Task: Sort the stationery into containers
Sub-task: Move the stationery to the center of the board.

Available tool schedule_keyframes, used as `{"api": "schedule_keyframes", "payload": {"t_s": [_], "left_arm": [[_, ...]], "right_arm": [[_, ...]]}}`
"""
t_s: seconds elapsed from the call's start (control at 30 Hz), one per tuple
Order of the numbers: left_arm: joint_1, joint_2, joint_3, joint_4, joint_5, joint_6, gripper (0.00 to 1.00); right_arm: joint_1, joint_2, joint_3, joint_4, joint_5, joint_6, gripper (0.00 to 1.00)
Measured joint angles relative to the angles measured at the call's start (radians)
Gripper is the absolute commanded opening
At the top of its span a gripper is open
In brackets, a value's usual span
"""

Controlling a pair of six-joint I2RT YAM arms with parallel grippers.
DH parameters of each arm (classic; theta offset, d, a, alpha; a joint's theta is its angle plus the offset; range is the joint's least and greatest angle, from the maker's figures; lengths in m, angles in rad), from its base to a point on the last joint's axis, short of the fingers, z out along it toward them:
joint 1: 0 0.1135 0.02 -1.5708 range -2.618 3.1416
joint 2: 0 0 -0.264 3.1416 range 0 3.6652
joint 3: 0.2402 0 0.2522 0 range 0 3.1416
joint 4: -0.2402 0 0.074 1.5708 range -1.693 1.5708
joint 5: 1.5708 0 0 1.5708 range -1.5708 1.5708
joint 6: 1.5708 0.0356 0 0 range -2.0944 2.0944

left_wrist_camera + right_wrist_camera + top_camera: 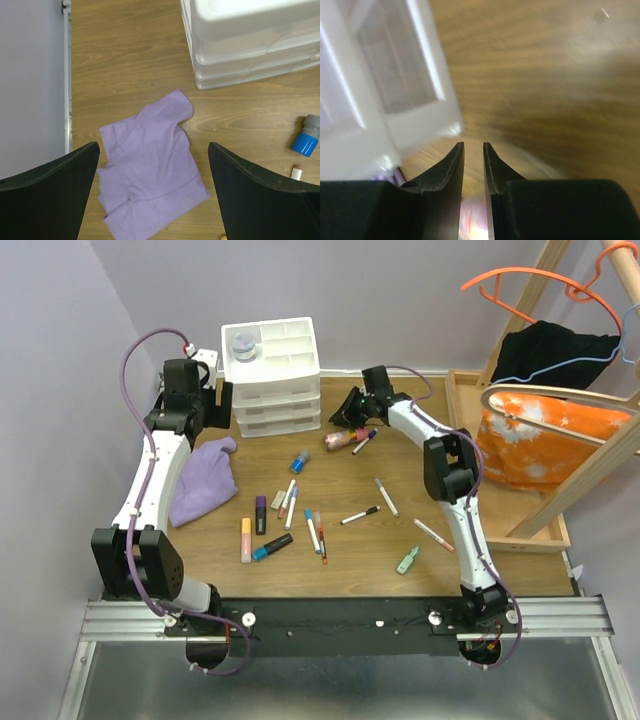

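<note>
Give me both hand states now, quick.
Left hand: open, holding nothing.
Right hand: nearly closed; something pinkish between the fingers, grip cannot be told.

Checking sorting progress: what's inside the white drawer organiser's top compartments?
One round greyish object sits in the left-hand compartment of the organiser; the other compartments look bare. The closed drawers hide whatever is inside them.

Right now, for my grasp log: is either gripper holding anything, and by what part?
Left gripper: nothing. Right gripper seems shut on a pinkish bottle; part unclear.
</note>
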Motion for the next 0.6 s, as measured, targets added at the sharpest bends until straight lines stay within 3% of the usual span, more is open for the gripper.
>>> {"api": "schedule_keyframes", "payload": {"t_s": [0.13, 0.27, 0.43, 0.5, 0.6], "left_arm": [[0.0, -0.012, -0.062, 0.005, 0.013, -0.016, 0.98], [0.0, -0.056, -0.139, 0.008, 0.046, -0.033, 0.94], [-0.027, -0.179, -0.259, 0.018, 0.287, 0.024, 0.98], [-0.113, -0.229, -0.306, 0.03, 0.372, 0.068, 0.98], [-0.355, -0.236, -0.331, 0.063, 0.451, 0.137, 0.98]], "right_arm": [[-0.001, -0.063, -0.117, -0.035, 0.0, -0.031, 0.32], [-0.003, -0.13, -0.211, -0.055, 0.001, -0.045, 0.48], [-0.003, -0.216, -0.255, -0.047, -0.015, -0.061, 0.62], [-0.003, -0.248, -0.255, -0.034, -0.019, -0.072, 0.66], [-0.008, -0.294, -0.23, -0.056, 0.002, -0.133, 0.69]]}}
